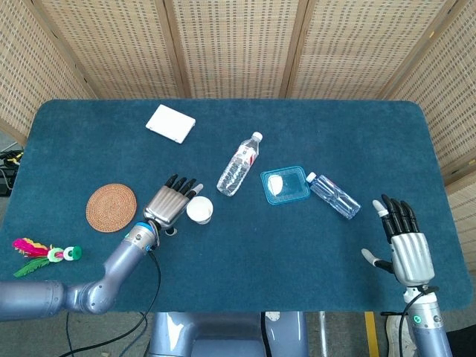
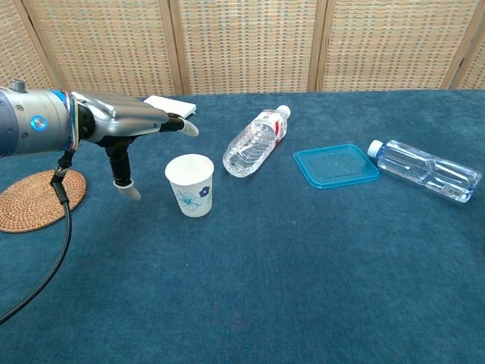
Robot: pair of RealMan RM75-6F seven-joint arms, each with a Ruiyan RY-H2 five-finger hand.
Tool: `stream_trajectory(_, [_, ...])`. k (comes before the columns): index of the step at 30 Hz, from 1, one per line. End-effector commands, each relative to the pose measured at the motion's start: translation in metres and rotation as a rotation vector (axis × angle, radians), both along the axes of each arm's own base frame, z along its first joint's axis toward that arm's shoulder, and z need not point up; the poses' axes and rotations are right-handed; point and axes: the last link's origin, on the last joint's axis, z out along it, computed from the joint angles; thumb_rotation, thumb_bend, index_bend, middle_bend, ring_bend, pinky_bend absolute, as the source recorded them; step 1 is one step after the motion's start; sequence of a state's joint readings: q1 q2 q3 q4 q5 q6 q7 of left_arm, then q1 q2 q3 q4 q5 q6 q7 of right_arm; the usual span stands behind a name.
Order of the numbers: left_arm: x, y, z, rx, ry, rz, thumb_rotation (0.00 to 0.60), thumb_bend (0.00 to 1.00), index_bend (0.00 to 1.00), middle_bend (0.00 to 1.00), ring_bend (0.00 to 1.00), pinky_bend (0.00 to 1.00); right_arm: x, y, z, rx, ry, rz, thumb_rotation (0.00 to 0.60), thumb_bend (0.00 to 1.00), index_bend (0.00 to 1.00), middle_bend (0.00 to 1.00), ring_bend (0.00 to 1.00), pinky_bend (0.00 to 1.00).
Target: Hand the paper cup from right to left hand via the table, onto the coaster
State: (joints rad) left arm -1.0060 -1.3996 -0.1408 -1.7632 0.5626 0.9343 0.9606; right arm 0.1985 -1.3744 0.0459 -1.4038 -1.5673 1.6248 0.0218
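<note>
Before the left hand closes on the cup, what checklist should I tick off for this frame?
1. Paper cup upright on the table: ok.
2. Left hand open, fingers spread beside the cup: ok.
3. Contact between left hand and cup: cannot tell; the head view shows them very close.
4. Coaster bare and free to receive the cup: ok.
5. Right hand open and far from the cup: ok.
6. Nearest bottle lies apart from the cup, on the side away from the coaster: ok.

left hand (image 2: 125, 125) spread beside paper cup (image 2: 190, 185)
</note>
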Motion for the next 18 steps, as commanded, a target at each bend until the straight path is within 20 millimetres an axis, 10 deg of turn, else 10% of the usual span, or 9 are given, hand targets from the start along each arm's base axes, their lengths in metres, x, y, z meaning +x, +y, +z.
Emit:
stream_trajectory(1, [0.003,0.002,-0.006,-0.001,0.011,0.005,0.6,0.07,0.0,0.0,0.0,0.0,-0.002,0.0,0.002,-0.002,-0.006,-0.005,0.6,0.08,0.0,0.0,0.0,0.0])
stream_trajectory(18, [0.01,0.004,-0.031,-0.009,0.024,0.018,0.6,0.21,0.2,0.0,0.0,0.0,-0.005,-0.001,0.004,0.001,-0.026,-0.013,0.6,0.08,0.0,0.0,0.0,0.0])
